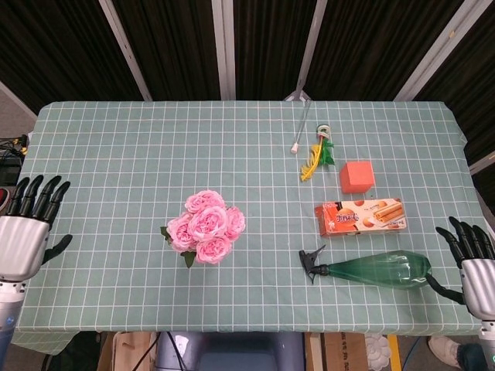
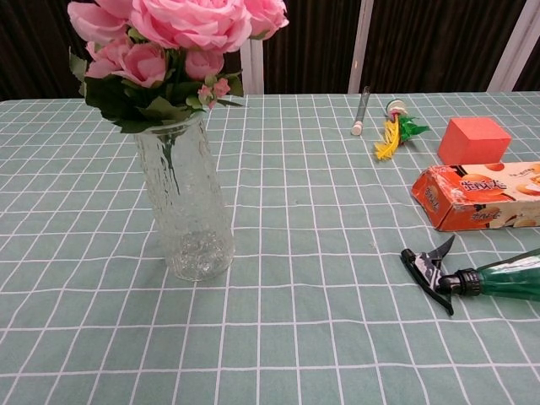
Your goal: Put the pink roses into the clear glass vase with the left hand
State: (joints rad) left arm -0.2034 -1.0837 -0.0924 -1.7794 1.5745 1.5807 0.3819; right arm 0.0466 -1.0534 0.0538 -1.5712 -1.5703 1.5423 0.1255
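Note:
The pink roses point(image 1: 206, 226) stand in the clear glass vase point(image 2: 186, 207), their blooms point(image 2: 181, 25) and green leaves spilling over its rim. From the head view the bouquet hides the vase. My left hand point(image 1: 25, 228) hangs open at the table's left edge, far from the flowers, fingers spread and holding nothing. At the right front edge my right hand point(image 1: 473, 259) is open too, just right of the green bottle. Neither hand shows in the chest view.
A green spray bottle point(image 1: 371, 270) lies at the front right, with an orange snack box point(image 1: 360, 216) and a red cube point(image 1: 357, 177) behind it. A yellow-green toy point(image 1: 318, 153) and a thin white stick point(image 1: 300, 124) lie further back.

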